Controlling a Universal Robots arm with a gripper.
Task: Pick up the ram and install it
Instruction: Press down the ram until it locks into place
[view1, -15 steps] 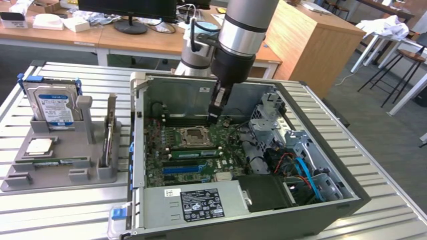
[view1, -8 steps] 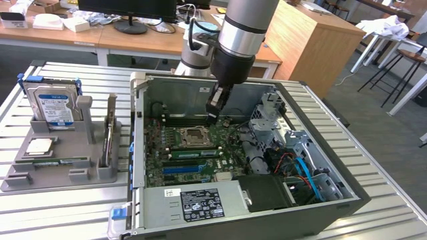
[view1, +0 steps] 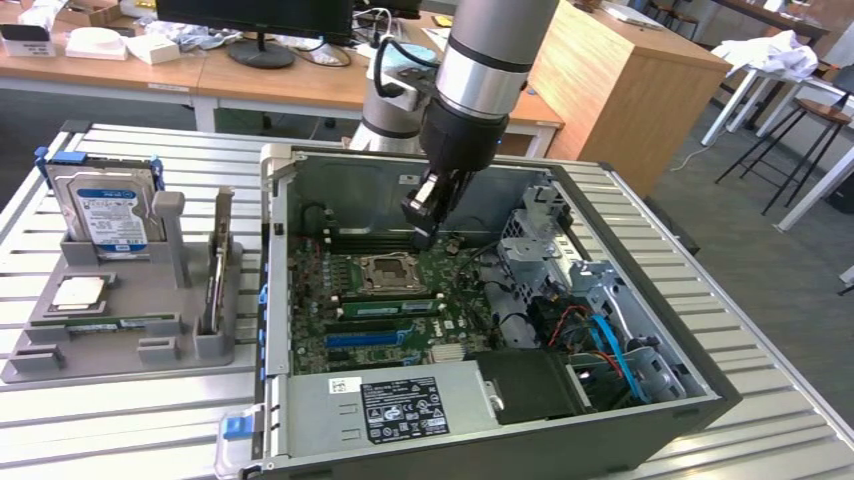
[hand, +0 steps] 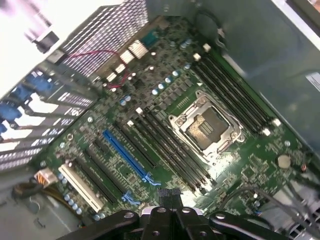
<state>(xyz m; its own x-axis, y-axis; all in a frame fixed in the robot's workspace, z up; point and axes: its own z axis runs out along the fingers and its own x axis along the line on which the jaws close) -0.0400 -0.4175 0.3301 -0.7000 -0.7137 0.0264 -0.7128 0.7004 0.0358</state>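
My gripper (view1: 424, 232) hangs inside the open computer case (view1: 274, 300), just above the motherboard (view1: 380, 330) near the CPU socket (view1: 388, 270). Its fingers are shut with nothing between them. In the wrist view the closed fingertips (hand: 170, 192) hover over the long black memory slots (hand: 165, 150) beside the socket (hand: 207, 130). On the grey tray (view1: 40, 365), at the exterior view's left and well away from the gripper, a tall expansion card stands on edge in a holder. A green stick (view1: 114, 322) that I take for the ram lies flat on the same tray. Another green stick (view1: 387, 305) sits in a slot by the socket.
A hard drive (view1: 110, 215) stands at the back of the tray, with a CPU chip (view1: 78, 292) in front of it. Inside the case are a blue slot (view1: 367, 338), a drive cage (view1: 541, 225), cables (view1: 601, 335) and a power supply (view1: 387, 405). Desks and stools stand behind the slatted table.
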